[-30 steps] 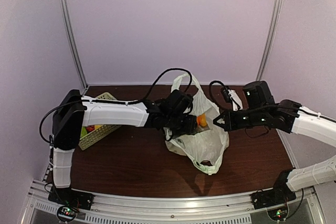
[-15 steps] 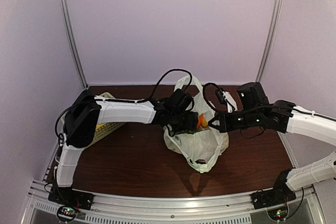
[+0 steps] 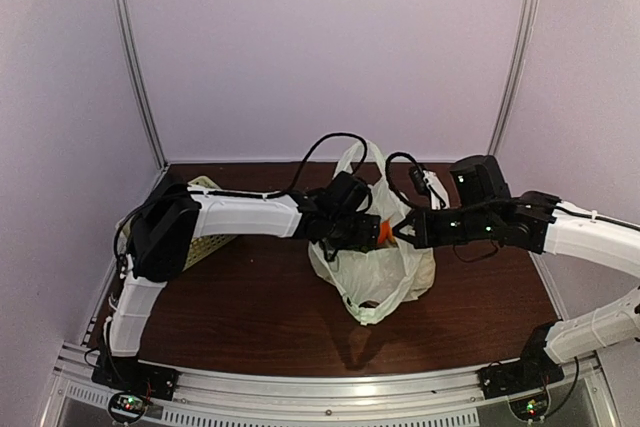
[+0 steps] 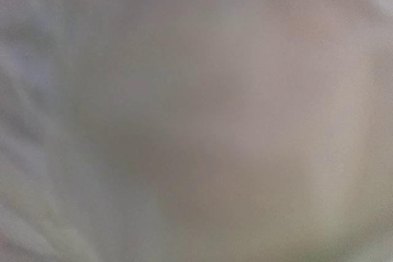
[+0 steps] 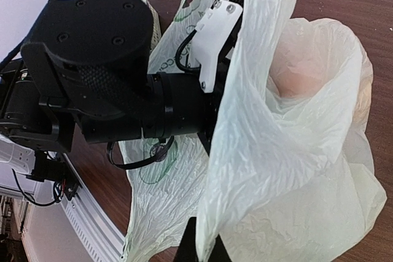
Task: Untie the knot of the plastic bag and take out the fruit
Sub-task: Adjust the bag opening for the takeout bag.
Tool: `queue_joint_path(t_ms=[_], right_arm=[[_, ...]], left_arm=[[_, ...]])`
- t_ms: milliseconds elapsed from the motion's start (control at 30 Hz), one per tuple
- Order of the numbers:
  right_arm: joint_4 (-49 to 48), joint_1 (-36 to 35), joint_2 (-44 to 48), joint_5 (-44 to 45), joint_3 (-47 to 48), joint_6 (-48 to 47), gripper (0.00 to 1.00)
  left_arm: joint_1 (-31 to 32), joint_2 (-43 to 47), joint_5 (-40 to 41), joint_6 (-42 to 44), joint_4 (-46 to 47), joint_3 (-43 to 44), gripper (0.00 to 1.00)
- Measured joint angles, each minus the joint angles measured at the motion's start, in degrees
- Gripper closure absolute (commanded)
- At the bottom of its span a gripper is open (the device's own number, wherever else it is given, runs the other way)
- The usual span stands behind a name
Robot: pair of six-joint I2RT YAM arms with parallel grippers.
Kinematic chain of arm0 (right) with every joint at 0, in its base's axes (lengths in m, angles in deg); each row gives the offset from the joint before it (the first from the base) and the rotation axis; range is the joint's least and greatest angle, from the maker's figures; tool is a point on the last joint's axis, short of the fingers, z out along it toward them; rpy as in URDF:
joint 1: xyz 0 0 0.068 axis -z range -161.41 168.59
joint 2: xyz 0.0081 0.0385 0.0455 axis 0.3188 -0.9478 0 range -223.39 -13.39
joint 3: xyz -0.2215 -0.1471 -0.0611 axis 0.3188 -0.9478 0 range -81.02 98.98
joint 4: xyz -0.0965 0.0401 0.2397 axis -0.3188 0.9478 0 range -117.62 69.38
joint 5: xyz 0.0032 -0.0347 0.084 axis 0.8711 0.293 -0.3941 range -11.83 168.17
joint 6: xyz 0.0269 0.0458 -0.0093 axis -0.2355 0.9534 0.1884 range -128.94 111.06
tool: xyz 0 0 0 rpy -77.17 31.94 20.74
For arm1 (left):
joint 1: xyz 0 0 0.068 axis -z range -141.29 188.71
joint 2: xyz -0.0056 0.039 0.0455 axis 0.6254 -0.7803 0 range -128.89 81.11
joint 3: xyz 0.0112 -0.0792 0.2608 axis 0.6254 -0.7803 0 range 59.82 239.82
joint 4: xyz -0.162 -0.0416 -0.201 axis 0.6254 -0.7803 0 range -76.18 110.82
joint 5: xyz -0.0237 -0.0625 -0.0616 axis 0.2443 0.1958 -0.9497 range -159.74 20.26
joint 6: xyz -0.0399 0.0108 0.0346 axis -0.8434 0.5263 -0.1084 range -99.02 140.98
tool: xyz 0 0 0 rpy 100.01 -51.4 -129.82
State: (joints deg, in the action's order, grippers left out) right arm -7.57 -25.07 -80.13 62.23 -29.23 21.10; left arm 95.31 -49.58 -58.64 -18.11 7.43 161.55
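The plastic bag (image 3: pixel 378 272) stands mid-table, its mouth held up between both arms, one loop handle (image 3: pixel 362 161) sticking upward. My left gripper (image 3: pixel 372 232) reaches into the mouth from the left, its fingers hidden by plastic. An orange fruit (image 3: pixel 384 232) shows right at it. The left wrist view is only blurred pale plastic. My right gripper (image 5: pixel 201 251) is shut on a fold of the bag (image 5: pixel 295 176) at its right rim. A peach-coloured fruit (image 5: pixel 301 72) shows through the plastic. The knot is out of view.
A pale green slotted basket (image 3: pixel 212 245) sits at the left, partly under the left arm. The left arm's black wrist (image 5: pixel 104 72) fills the upper left of the right wrist view. Cables loop above the bag. Purple walls enclose the back and sides of the table.
The left arm has pushed further right into the bag's mouth. The right arm has shifted left, and the bag's lower end has swung left with it.
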Motion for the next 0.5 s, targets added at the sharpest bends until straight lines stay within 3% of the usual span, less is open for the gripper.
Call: queue_joint_path(t_ms=[500], right_arm=[[0.7,-0.1,3.2,2.2,-3.1,1.3,1.00]], left_arm=[[7.8,12.2,-2.5,0.7,-1.7,-15.2,0.15]])
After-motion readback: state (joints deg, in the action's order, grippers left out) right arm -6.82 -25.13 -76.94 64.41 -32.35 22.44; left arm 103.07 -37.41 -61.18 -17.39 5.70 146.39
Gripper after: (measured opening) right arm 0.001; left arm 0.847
